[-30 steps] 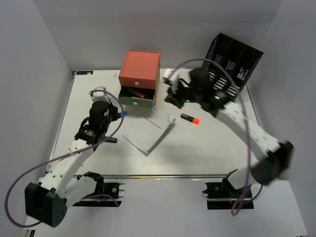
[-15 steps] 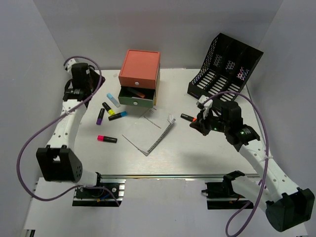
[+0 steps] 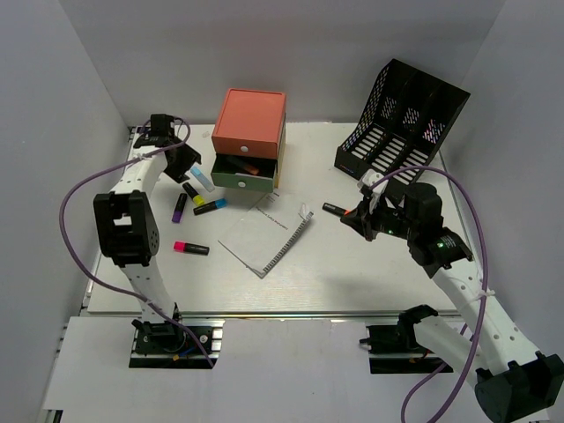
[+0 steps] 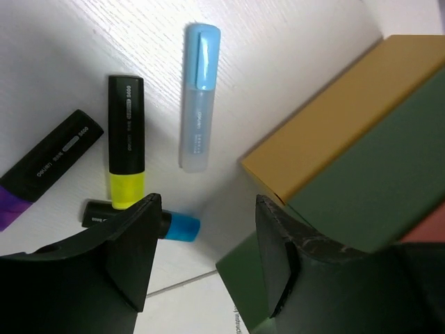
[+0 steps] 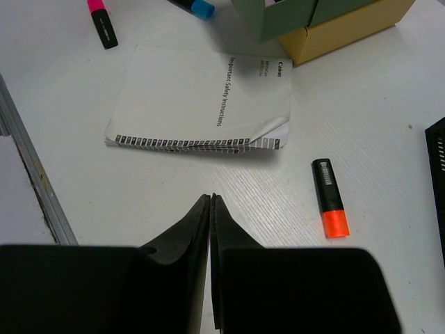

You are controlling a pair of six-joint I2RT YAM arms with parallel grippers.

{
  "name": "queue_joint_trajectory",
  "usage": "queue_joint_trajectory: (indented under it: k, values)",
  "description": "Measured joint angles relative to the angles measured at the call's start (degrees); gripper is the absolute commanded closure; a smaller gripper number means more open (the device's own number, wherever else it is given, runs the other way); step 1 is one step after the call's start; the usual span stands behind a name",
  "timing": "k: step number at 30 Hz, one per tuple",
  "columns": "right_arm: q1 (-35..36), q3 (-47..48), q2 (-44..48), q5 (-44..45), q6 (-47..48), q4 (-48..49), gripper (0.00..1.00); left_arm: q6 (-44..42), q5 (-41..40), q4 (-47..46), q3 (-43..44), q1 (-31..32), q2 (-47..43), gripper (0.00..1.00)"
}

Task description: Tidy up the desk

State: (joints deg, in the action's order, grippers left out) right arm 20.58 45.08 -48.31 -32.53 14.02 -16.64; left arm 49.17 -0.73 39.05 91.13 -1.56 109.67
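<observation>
Now L gripper [image 4: 208, 209] gapes wide, empty, over the desk [image 3: 352, 273]; blue marker [image 4: 198, 97] just ahead of its tips, drawer box [image 4: 348, 104] alongside. R gripper [image 5: 210, 198] pinched closed (nothing in it), booklet [image 5: 195, 97] ahead, desk beneath.

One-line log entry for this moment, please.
left gripper: open, empty, near light-blue highlighter by drawer box | right gripper: shut, empty, near orange highlighter | booklet: lying on desk

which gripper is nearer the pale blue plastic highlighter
Left. The left gripper hangs just over the pale blue plastic highlighter; the right gripper sits across the desk, near the orange-tipped black marker.
</observation>
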Motion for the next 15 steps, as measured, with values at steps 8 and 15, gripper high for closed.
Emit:
queue_joint_trajectory:
  k: [8, 15]
  values:
    - [0.00, -0.44, 0.13, 1.09, 0.15, 0.57, 0.92, -0.04, -1.07, 2.49, 6.69, 0.42, 7.08, 0.31]
    - [0.00, -1.01, 0.26, 1.42, 0.48, 0.57, 0.92, -0.07, -0.90, 2.86, 9.81, 0.66, 13.75, 0.31]
